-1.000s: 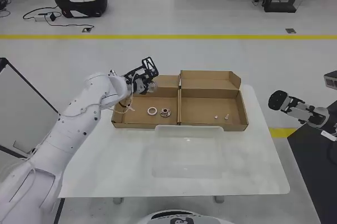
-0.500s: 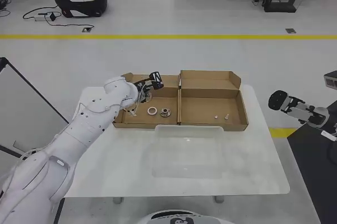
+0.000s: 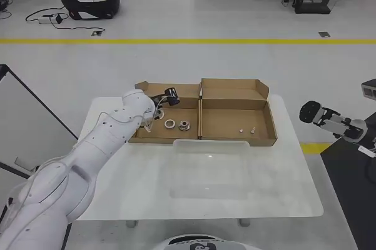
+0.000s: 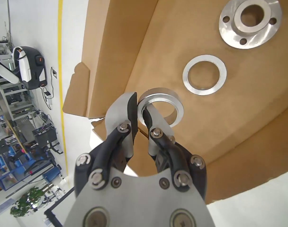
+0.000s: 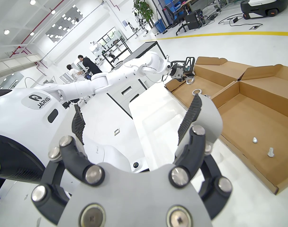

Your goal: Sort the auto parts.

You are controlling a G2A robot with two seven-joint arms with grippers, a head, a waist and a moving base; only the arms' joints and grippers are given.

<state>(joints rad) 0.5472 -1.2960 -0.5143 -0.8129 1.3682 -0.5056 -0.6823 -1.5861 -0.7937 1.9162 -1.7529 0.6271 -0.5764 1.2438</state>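
Note:
My left gripper (image 4: 141, 112) is shut on the wall of a thick metal ring (image 4: 176, 109), one finger inside it and one outside. It holds the ring low over the floor of the left cardboard box (image 3: 144, 132), near the far left corner (image 3: 159, 112). On that floor lie a flat metal ring (image 4: 204, 74) (image 3: 169, 124) and a flange with bolt holes (image 4: 250, 22) (image 3: 184, 125). The right box (image 3: 228, 122) holds two small bolts (image 3: 241, 130) (image 3: 253, 130). My right gripper (image 5: 137, 116) stands open and holds nothing, off the table's right edge (image 3: 309, 112).
A clear plastic tray (image 3: 209, 169) lies on the white table (image 3: 125, 187) in front of the two boxes. Both boxes have raised walls and upright flaps along their far sides. A dark cabinet (image 3: 12, 119) stands right of the table.
The left arm has swung over the left box and come down into it with the ring in its gripper. The right arm has not moved.

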